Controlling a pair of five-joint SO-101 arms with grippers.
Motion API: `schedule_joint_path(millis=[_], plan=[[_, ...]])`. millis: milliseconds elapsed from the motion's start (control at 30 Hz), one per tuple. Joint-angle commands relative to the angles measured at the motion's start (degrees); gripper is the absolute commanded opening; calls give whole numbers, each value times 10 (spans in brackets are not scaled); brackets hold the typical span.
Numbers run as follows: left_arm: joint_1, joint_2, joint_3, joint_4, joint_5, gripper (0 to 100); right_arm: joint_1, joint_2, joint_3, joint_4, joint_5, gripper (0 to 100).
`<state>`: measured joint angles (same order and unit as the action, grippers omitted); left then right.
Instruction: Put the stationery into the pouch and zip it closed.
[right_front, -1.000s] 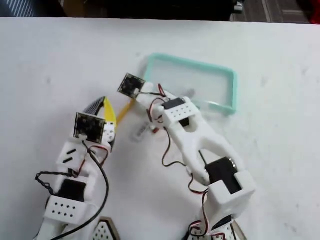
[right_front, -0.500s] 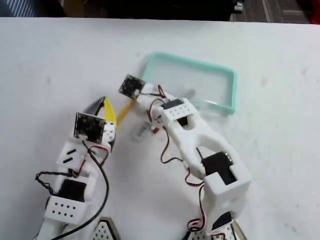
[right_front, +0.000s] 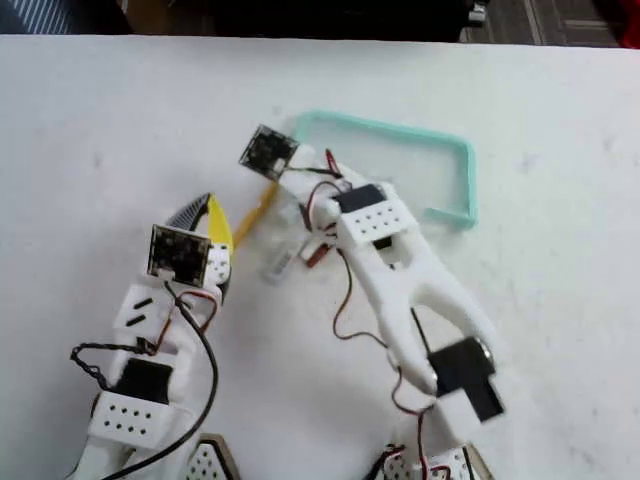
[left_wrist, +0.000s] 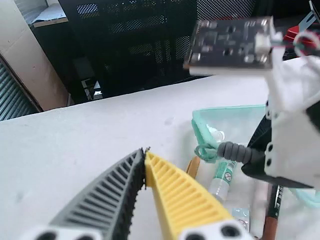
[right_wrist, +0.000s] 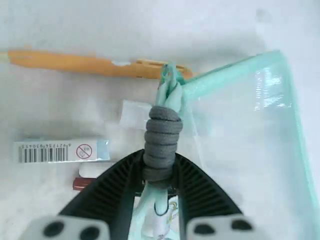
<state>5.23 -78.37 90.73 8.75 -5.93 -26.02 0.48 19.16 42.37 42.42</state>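
Little of the task looks done. The orange pen (right_wrist: 95, 65) lies on the table (right_front: 100, 120) outside the pouch (right_front: 400, 128), just off its near-left corner at about 8 o'clock in the high view. A small barcode-labelled piece (right_wrist: 62, 150) sits on the table close by, with a dark red item (right_wrist: 82, 183) beside it. A white tube with green print (left_wrist: 222, 175) lies at the pouch's corner; I cannot tell if it is inside or just at the mouth. The right gripper (right_wrist: 160, 165) is clamped on the grey zipper pull (right_wrist: 161, 135) at that same corner, so the step in hand seems to be working the zip, probably to open or hold the mouth, since most of the stationery has yet to go in. The left gripper (left_wrist: 145, 162) hovers above the table at about 8 o'clock from the pouch, its grey and yellow fingers pressed together on nothing. What remains, by my reading, is loading each piece and then drawing the zip shut. The crowding is all at the pouch's left corner — both arms, the pen and the small pieces sit close together there. The table runs on broadly toward 3 and 9 o'clock, and its far edge at 12 o'clock lies well beyond the pouch.
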Motion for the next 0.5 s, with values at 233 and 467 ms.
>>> schedule_joint_path(millis=[233, 467], plan=[[16, -10, -10, -13, -1, 24, 4, -273, -23, 156, 2, 16], [12, -10, -10, -13, 0, 24, 34, -438, -25, 222, 2, 16]])
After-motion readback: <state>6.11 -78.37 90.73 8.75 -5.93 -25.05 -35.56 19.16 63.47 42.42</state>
